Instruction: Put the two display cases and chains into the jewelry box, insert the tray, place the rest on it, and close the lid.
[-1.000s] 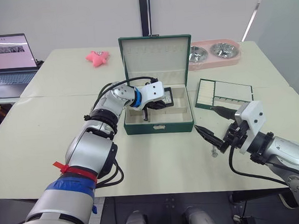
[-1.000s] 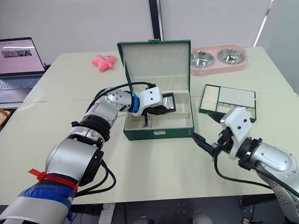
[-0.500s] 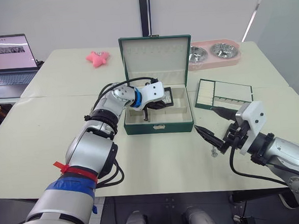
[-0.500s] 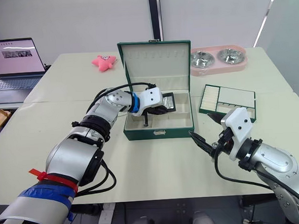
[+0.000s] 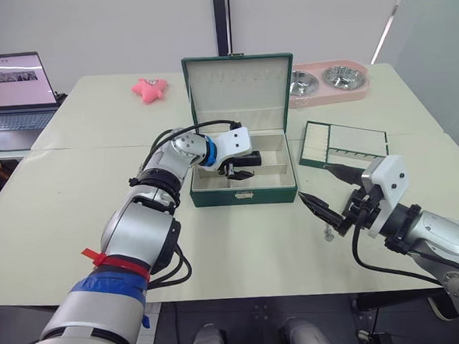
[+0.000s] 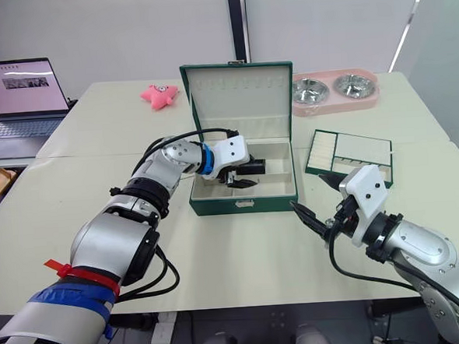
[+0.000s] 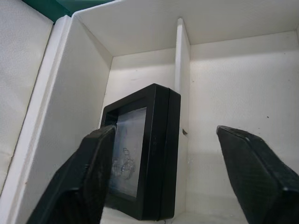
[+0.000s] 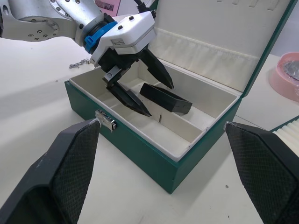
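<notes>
The green jewelry box (image 5: pixel 244 193) stands open at mid-table, its lid upright. A black display case (image 8: pixel 166 98) rests tilted in the box's back compartment, beside the white divider (image 7: pixel 183 79). My left gripper (image 5: pixel 240 168) is open just above the case, one finger on each side, holding nothing. A silver chain (image 8: pixel 77 63) lies on the table by the box's left side. The green compartment tray (image 5: pixel 345 143) lies to the right of the box. My right gripper (image 5: pixel 316 182) hovers open and empty over the table at the box's front right corner, above a small metal piece (image 5: pixel 327 232).
A pink double pet bowl (image 5: pixel 329 80) sits behind the tray. A pink star toy (image 5: pixel 149 87) lies at the back left, and a laptop (image 5: pixel 10 92) stands on the far left table. There is bare tabletop in front of the box.
My left gripper has opened and let go of the black display case, which has dropped from between the fingers into the box. The right arm has stayed put.
</notes>
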